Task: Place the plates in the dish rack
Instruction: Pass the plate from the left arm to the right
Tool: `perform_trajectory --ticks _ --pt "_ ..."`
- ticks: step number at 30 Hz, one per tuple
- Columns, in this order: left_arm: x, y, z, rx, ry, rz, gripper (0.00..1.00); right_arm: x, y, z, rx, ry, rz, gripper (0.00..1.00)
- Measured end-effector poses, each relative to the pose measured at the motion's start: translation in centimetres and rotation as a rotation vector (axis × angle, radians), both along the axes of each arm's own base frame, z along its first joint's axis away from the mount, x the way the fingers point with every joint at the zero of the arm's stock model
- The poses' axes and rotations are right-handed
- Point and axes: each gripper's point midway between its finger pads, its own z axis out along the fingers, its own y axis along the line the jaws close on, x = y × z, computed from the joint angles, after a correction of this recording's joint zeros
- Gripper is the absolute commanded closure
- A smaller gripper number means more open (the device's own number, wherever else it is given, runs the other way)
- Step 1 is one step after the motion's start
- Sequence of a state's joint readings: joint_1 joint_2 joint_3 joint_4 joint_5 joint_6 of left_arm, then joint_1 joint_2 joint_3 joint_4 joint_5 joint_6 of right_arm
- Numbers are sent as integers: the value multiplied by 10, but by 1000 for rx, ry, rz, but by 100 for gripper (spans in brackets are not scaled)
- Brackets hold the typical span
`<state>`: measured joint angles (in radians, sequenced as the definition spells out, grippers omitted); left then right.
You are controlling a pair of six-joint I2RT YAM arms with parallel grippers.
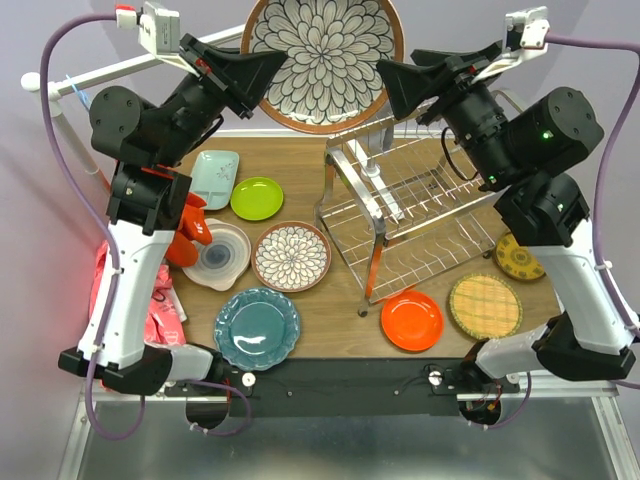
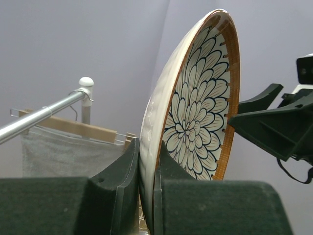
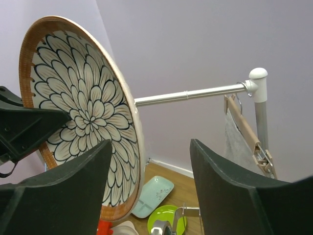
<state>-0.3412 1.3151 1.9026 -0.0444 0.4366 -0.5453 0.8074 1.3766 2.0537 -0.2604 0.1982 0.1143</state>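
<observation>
The left gripper [image 1: 268,75] is clamped on the rim of the big floral plate [image 1: 322,50], one finger on the back and one on the patterned face. It holds the plate on edge, high over the far side of the table [image 1: 340,320], above the back left corner of the rack [image 1: 420,200].

The right gripper [image 1: 392,85] sits at the plate's opposite rim with its jaws wide apart. In the right wrist view the rim lies just beside the inner edge of one finger [image 3: 58,191], possibly just inside the gap; I cannot tell whether it touches.

The other plates lie flat on the table. Left of the rack are the small floral plate [image 1: 291,256], the lime plate [image 1: 257,198], the teal plate [image 1: 257,328] and the swirl plate [image 1: 220,255]. In front of the rack are the orange plate [image 1: 411,320] and the woven plate [image 1: 485,305]. The dark-yellow plate [image 1: 518,257] lies at the rack's right side, partly hidden by the right arm.

Behind the left gripper, a grey cloth [image 2: 63,152] hangs from the rail [image 2: 44,115].
</observation>
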Motion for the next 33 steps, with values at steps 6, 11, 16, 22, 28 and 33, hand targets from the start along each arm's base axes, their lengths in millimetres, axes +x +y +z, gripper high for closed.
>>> perform_trajectory --ticks 6,11,16,22,28,33 --pt "-4 -6 -9 -11 10 -52 100 8 19 -12 -24 21 43 46" --pt "0 -11 -20 -10 35 -76 100 15 34 -21 -45 41 74 88" --pt "-7 -8 -12 -40 18 -103 100 4 35 -11 -23 33 131 99" --pt "-19 -4 -5 -44 -23 -95 69 -5 35 -3 -33 -10 154 99" --pt "-15 -3 -4 -77 -18 -88 39 -1 33 -5 -138 -59 112 99" --pt "-10 0 -5 -94 -12 -65 34 9 32 -9 -204 -81 71 99"
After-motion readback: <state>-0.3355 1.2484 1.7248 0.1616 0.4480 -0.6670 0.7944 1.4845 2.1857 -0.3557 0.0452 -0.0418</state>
